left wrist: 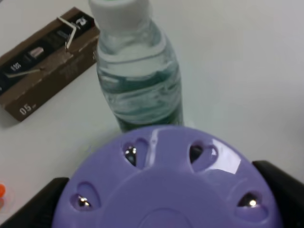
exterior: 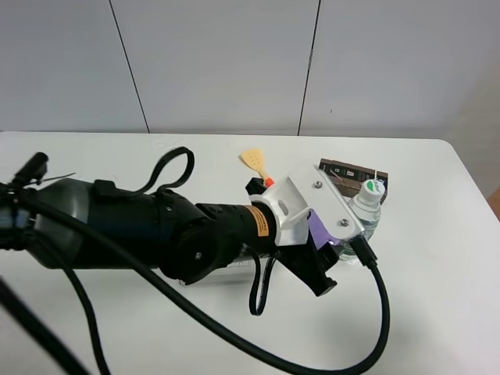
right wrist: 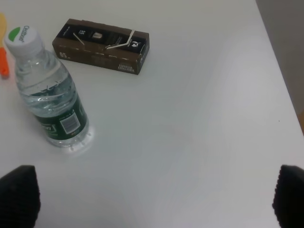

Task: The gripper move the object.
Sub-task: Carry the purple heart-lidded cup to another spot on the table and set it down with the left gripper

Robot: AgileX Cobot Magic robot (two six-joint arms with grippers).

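The object [left wrist: 166,185], a squat purple cylinder with drop-shaped holes in its lid, fills the near part of the left wrist view. Black fingers [left wrist: 33,206] press it on both sides, so my left gripper [exterior: 320,262] is shut on it. From the high view only a purple sliver of the object [exterior: 319,229] shows under the white bracket, just left of the water bottle [exterior: 367,207]. Whether it rests on the table I cannot tell. My right gripper [right wrist: 152,202] is open, with bare table between its fingertips, and it is out of the high view.
The water bottle [left wrist: 140,71] stands right behind the object, with a brown box [exterior: 353,173] lying beyond it. A yellow spatula with an orange handle [exterior: 255,162] lies further left. The left arm's black cable [exterior: 375,312] loops over the white table [exterior: 437,297].
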